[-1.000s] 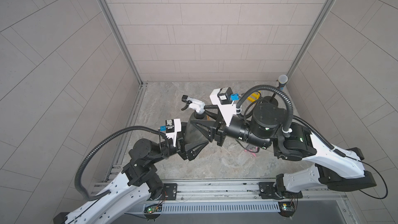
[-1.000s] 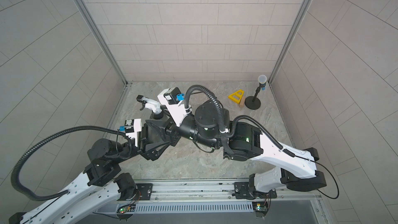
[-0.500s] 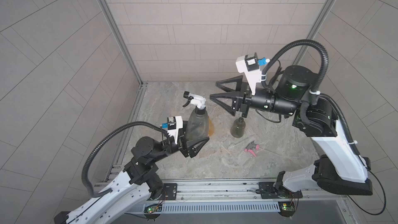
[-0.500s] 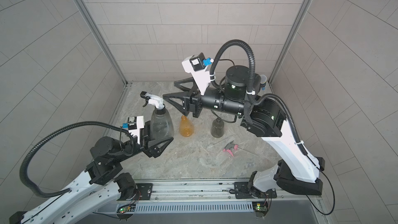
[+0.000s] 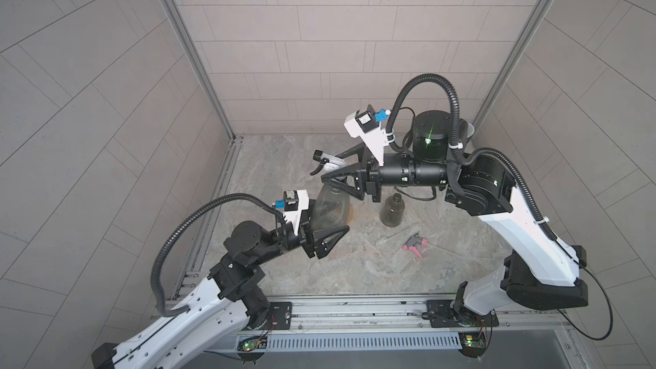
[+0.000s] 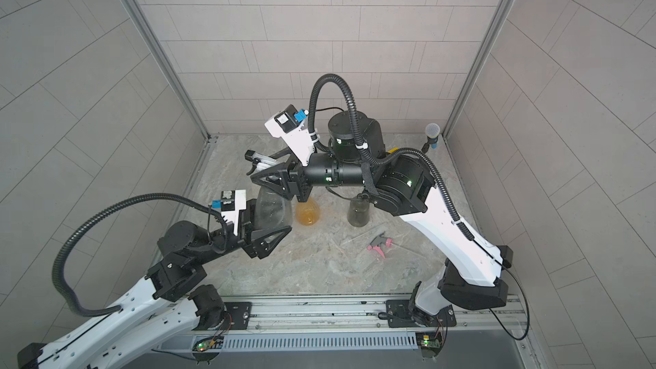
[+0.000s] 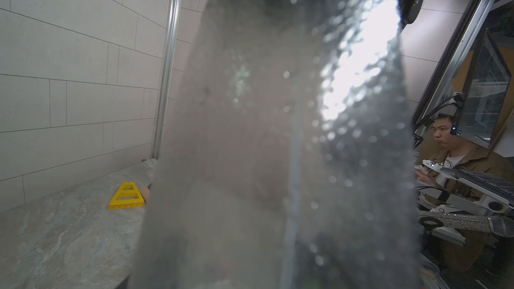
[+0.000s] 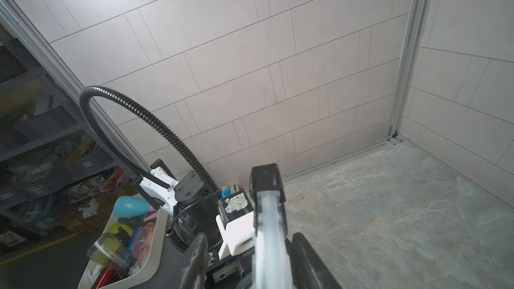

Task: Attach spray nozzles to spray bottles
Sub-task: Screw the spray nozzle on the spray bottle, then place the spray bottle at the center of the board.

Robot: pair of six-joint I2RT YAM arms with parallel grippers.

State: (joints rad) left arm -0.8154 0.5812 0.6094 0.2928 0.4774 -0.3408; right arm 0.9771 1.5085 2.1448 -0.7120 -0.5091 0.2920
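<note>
Left gripper (image 5: 324, 228): clamping the lower body of a smoky grey bottle (image 5: 332, 207) and holding it upright above the table (image 5: 355, 271), much as half a second earlier.

White-and-black nozzle (image 5: 328, 163): sitting on that bottle's neck.

Right gripper (image 5: 333, 170): now straddling the nozzle's collar. Half a second earlier it was raised toward the back wall, spread wide and clear of the nozzle. Whether its fingers are pressing the collar cannot be told.

Amber bottle (image 6: 308, 212): standing just behind the held bottle.

Second grey bottle (image 5: 391, 212): standing uncapped at mid-table.

Translucent nozzle (image 5: 385, 241) and grey-and-pink nozzle (image 5: 413, 244): lying side by side, unmoved.
</note>
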